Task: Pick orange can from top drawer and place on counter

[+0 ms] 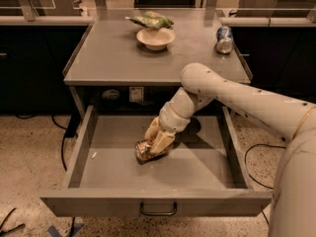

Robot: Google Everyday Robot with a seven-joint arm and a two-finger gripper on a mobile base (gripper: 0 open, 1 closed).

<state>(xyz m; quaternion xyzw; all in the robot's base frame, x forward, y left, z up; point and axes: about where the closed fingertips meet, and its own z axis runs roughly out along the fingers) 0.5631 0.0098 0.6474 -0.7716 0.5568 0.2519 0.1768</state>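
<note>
Down inside the wide shallow grey metal top drawer (111,169), the pale two-finger gripper (156,144) clasps the shiny orange-brown drink can (143,151), which lies on its side.

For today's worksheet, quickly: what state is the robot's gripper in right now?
The gripper: down in the open drawer, closed on the orange can.

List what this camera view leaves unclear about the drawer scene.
Orange can: largely covered by the gripper, which is over it inside the top drawer; only one end shows.
Drawer's rear: hidden by the counter and arm.
Blue can label: too small to read.
Robot body: cut off at the right edge.
</note>
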